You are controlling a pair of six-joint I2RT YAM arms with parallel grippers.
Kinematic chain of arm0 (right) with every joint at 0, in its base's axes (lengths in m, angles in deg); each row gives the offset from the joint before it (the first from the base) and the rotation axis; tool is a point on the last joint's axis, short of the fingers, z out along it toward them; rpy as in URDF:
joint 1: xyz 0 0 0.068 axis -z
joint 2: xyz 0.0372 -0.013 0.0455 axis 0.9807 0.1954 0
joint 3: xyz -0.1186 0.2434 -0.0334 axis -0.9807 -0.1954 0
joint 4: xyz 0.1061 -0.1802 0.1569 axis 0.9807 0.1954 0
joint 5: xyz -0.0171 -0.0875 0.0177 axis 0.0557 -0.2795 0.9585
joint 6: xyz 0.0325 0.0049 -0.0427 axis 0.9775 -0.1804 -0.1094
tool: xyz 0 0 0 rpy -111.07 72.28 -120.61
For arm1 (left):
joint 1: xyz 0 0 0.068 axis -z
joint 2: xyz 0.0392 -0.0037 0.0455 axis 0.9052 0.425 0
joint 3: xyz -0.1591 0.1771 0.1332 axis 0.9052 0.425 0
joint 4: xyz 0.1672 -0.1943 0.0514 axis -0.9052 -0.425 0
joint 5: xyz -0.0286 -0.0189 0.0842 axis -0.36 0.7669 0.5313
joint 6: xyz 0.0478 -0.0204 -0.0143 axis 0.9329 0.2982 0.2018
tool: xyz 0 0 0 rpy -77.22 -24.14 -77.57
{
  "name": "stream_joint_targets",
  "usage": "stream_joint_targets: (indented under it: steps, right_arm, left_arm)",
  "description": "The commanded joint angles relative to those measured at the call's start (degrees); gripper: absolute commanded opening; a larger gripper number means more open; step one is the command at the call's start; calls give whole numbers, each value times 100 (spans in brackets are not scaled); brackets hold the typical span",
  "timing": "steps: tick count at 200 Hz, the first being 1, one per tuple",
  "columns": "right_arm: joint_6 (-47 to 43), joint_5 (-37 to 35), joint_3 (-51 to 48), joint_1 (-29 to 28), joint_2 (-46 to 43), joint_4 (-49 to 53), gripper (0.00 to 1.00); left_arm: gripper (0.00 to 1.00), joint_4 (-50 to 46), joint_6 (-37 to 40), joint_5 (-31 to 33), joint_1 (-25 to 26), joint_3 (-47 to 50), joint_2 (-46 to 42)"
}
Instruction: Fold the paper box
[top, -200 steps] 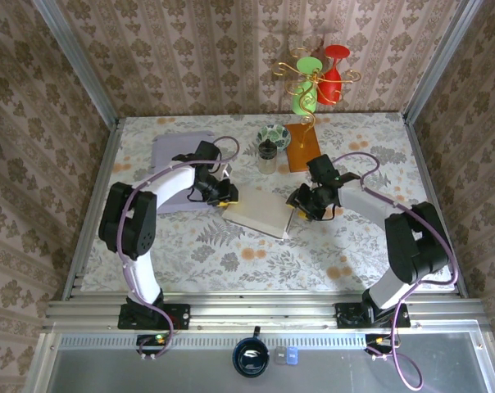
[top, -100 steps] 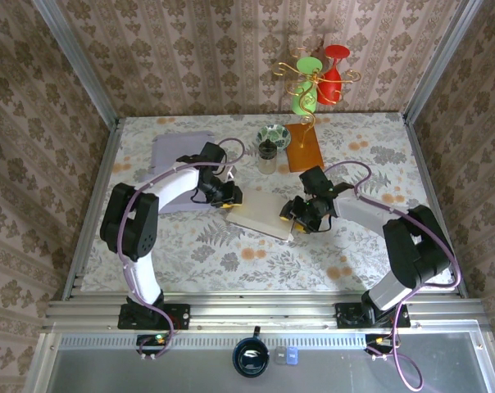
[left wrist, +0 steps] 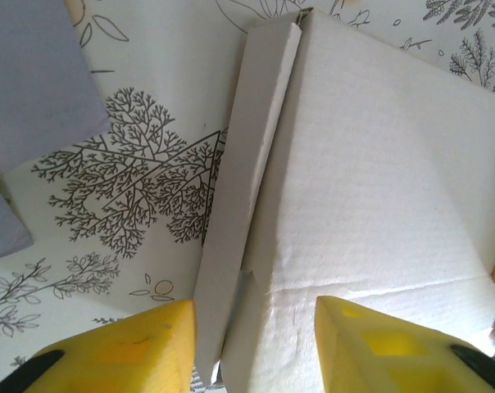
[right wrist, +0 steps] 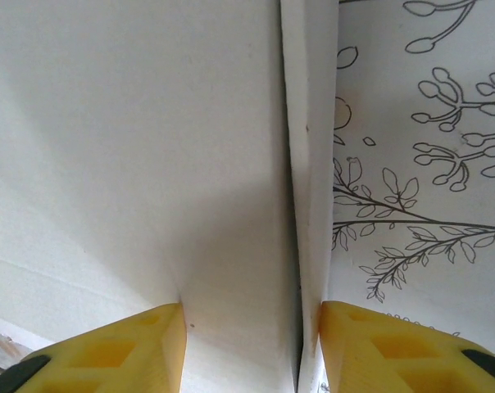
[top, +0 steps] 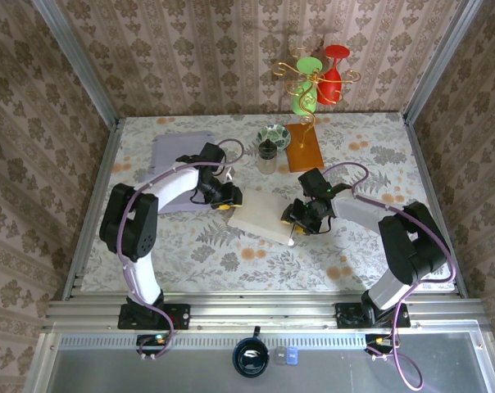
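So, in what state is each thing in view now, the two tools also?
box: lying flat, not yet folded up, a narrow flap bent up at two sides
left tool: open, one flap between its fingers
right tool: open, the other flap between its fingers
cloth: spread flat
jar: upright
bowl: upright
green glass, red glass: hung on the stand

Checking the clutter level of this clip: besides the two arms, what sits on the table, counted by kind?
Paper box: 1
Purple cloth: 1
Patterned bowl: 1
Small jar: 1
Orange board: 1
Gold stand: 1
Stemmed glasses on it: 2 (green glass, red glass)
Total: 8
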Motion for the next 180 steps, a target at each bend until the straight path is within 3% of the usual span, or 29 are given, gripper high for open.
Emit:
stream_joint_targets:
  steps: [1,58,180]
  right_arm:
    - [-135,-235,-88,-23,112,248,46]
    - [-185,-252,-96,-25,134,275,43]
    - [-237,-261,-106,21,142,325,41]
  left_arm:
    - [47,-68,52,25,-96,-10,-359]
    - [48,401,-25,-566,-323,378,-261]
    - [39,956,-41,-657,-221,951,79]
